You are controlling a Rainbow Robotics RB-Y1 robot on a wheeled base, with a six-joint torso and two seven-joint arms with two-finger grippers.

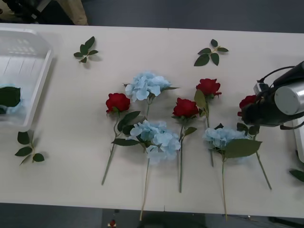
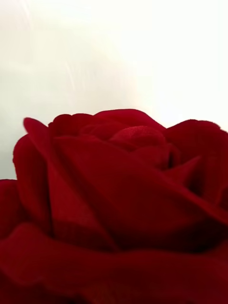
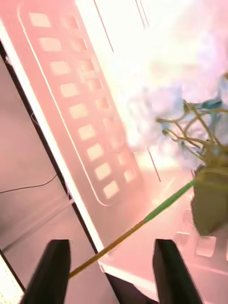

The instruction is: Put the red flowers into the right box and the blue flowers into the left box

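Three red flowers (image 1: pixel 118 102) lie on the white table among three blue flowers (image 1: pixel 147 86). A fourth red flower (image 1: pixel 247 101) is at the right, half hidden and held by my right gripper (image 1: pixel 251 115). Its bloom (image 2: pixel 118 204) sits very close in the right wrist view. The right box (image 1: pixel 299 137) shows as a white edge at the far right. The left box (image 1: pixel 38 83) stands at the back left with a blue flower (image 1: pixel 9 97) in it. My left gripper (image 3: pixel 111 273) is open over that box (image 3: pixel 71 99), and the blue flower's stem (image 3: pixel 142 223) runs between its black fingers (image 3: pixel 52 270).
Loose green leaf sprigs lie at the back left (image 1: pixel 85 50), the back right (image 1: pixel 210 53), the front left (image 1: pixel 28 148) and the front right edge (image 1: pixel 298 175). The flower stems reach to the table's front edge.
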